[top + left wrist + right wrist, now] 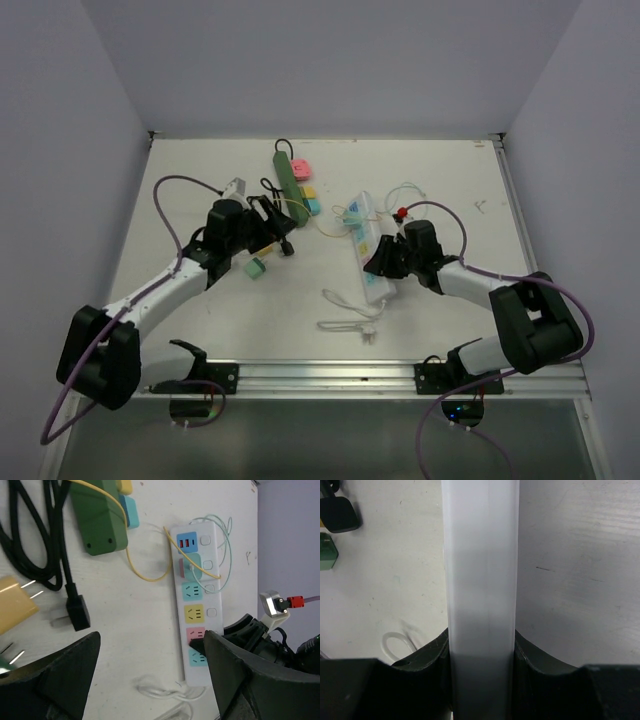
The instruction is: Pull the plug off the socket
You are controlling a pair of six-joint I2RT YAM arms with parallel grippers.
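Observation:
A white power strip (pixel 365 245) with coloured sockets lies in the middle of the table. A teal plug (pixel 192 566) with a pale green cable sits in its second socket, also seen in the top view (pixel 352 213). My right gripper (pixel 384 263) is shut across the strip's near half, its jaws pressed on the strip's socket face and its back. It also shows in the left wrist view (pixel 247 635). My left gripper (pixel 274 230) hangs open and empty left of the strip, its jaws wide apart (pixel 150 680).
A green power strip (pixel 291 180) with pink, yellow and blue plugs lies at the back. A loose yellow plug (pixel 15 605), a black plug (pixel 76 612) on a black cable and a green plug (pixel 257 267) lie near my left gripper. The strip's white cable (pixel 350 320) coils in front.

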